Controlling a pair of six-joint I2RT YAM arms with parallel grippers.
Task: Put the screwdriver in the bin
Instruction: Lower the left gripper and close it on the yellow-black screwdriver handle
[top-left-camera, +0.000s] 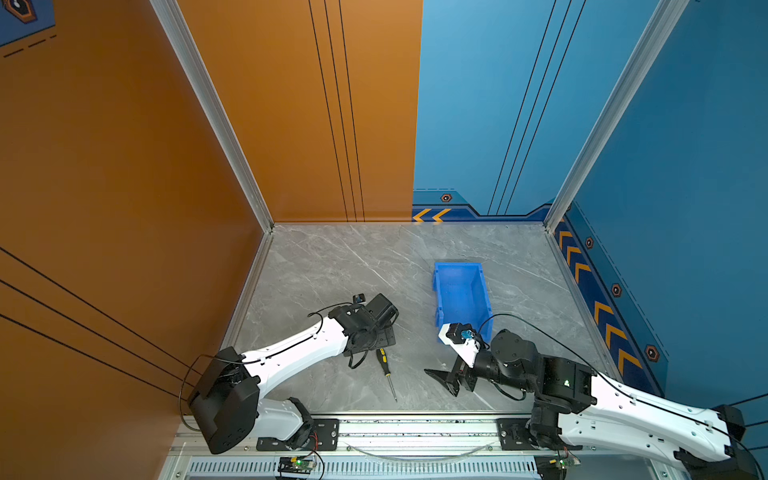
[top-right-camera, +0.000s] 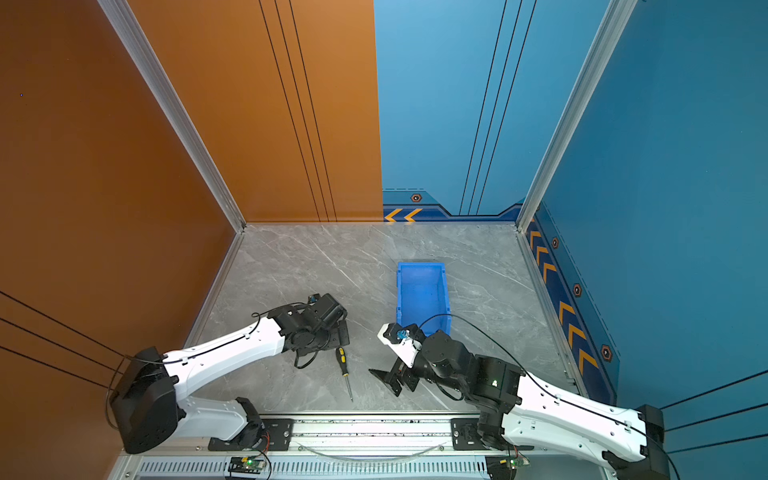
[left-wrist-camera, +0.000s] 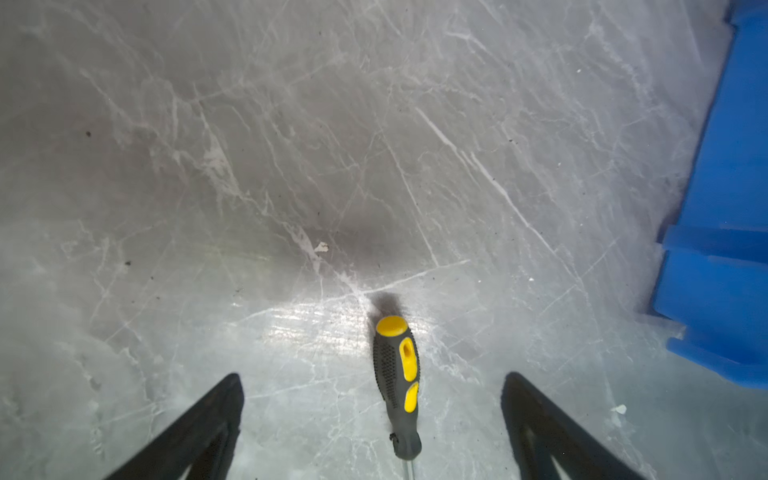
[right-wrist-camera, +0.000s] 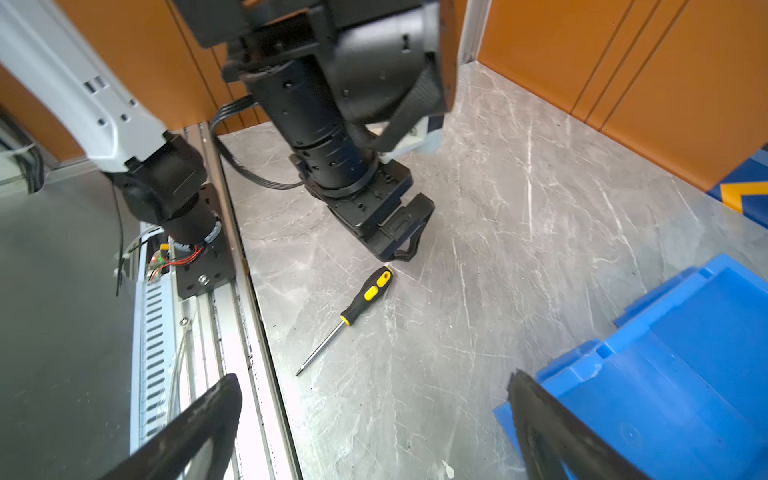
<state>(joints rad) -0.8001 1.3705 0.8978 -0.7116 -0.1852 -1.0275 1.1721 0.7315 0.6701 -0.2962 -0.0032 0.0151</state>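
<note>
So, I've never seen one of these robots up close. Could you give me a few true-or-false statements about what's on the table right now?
1. The screwdriver already lies inside the bin. False: it lies on the table, outside the bin.
2. The left gripper is open, close to the screwdriver's handle. True.
3. The right gripper grips the screwdriver. False: it is open and empty, near the bin.
4. The bin is blue. True.
5. The screwdriver's handle is red. False: it is black and yellow.
</note>
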